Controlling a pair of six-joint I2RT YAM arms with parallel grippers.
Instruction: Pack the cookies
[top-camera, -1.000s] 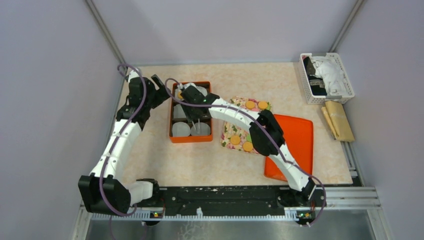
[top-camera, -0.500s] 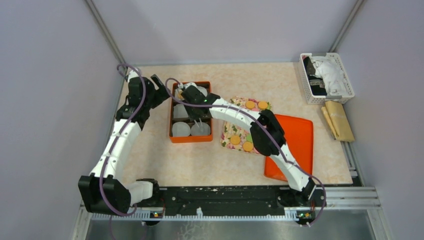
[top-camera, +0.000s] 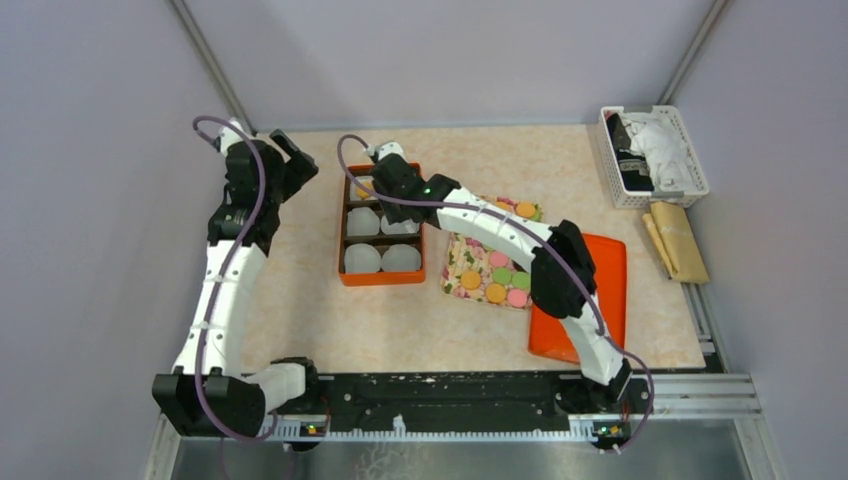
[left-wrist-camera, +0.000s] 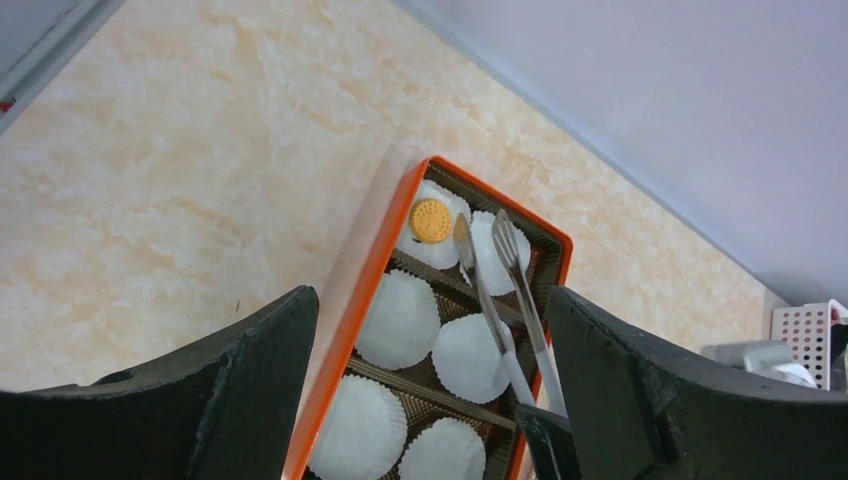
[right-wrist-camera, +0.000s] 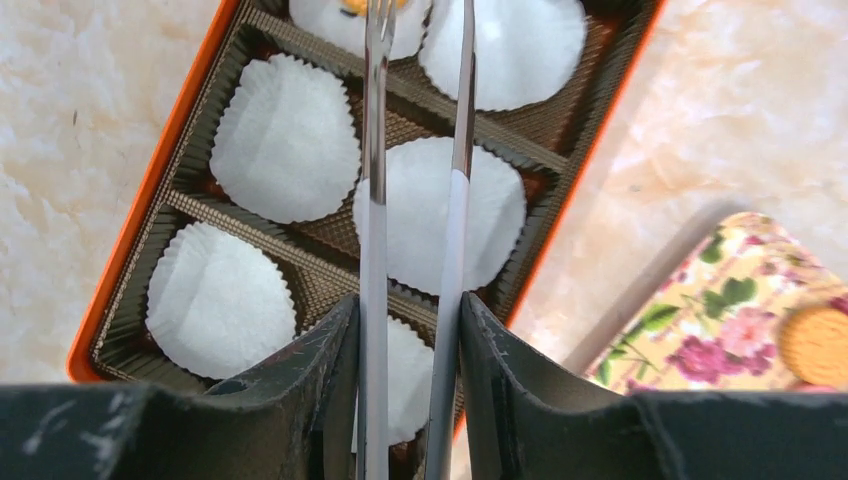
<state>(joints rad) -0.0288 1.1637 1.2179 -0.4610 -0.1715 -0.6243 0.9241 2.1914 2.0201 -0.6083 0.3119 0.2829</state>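
— Orange box (left-wrist-camera: 345, 330) on the worktop (top-camera: 380, 330): how many paper cups (left-wrist-camera: 398, 318) are in it?
— Six, in three rows of two. One orange cookie (left-wrist-camera: 430, 220) lies in the far-left cup; the other five show only paper.
— And the two hands?
— The right hand (right-wrist-camera: 408, 335) is closed on one pair of metal tongs (right-wrist-camera: 372, 200), with the tips over the far cups. The left hand (left-wrist-camera: 430, 300) is wide open, holds nothing and is left of the box.
— Other cookies (top-camera: 505, 275)?
— At least seven on the flowered cloth (top-camera: 455, 262); the arm hides some.
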